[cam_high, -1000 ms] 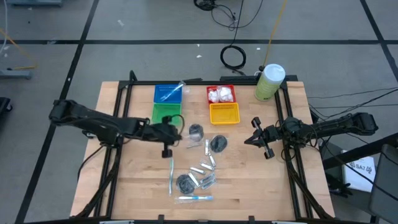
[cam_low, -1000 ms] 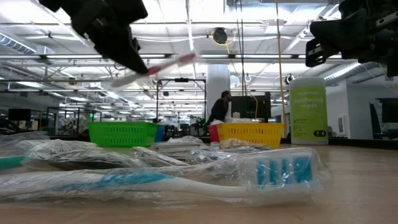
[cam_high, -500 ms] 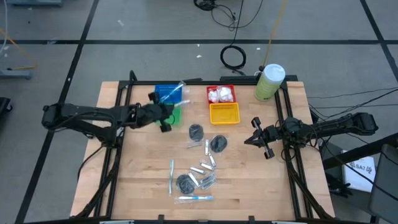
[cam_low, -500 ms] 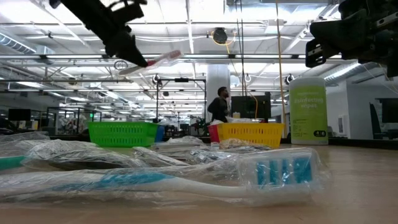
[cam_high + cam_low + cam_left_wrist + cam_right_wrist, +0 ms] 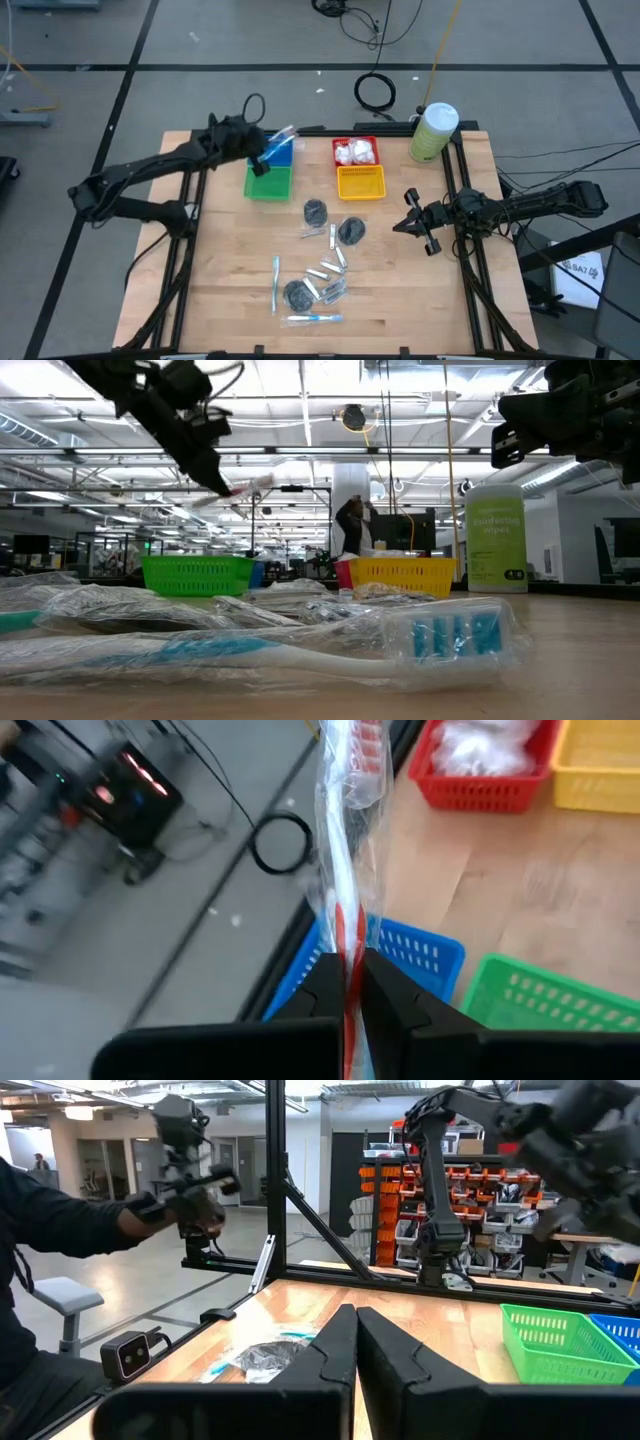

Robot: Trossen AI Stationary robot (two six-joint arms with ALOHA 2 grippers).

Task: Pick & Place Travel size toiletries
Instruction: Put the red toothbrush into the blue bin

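1. Nearest the front edge of the surface (image 5: 220, 300), a blue toothbrush (image 5: 300, 650) lies flat in clear wrap with its long axis running side to side; from table height it fills the foreground, its handle end cut off by the frame edge.
2. Just behind it sit the silver tubes (image 5: 328, 280) and a dark disc (image 5: 297, 294), with a second wrapped toothbrush (image 5: 276, 283) lying front to back. None of these has shifted since a second ago.
3. Farther in, two more dark discs (image 5: 315, 211) rest near the middle (their wrap makes their outlines hard to read).
4. The right tool (image 5: 414, 226) hangs over the right side with its fingers pressed together and nothing between them, unmoved from a second ago.
5. The left tool (image 5: 262, 160) has changed most: a second ago it was above the mid-surface, and it has since swung back over the blue basket (image 5: 277, 154) at the far left.
6. It pinches a pink toothbrush (image 5: 345, 850) near the lower part of the handle; the long axis points away from the fingers toward the far edge, head outermost, and the part inside the grip is hidden.
7. Beside the blue basket stand the green basket (image 5: 268, 183), the yellow basket (image 5: 361, 182) and the red basket (image 5: 355, 153), which holds white packets (image 5: 354, 152).
8. Beyond the surface a person (image 5: 352, 530) stands in the room, too small to make out further.
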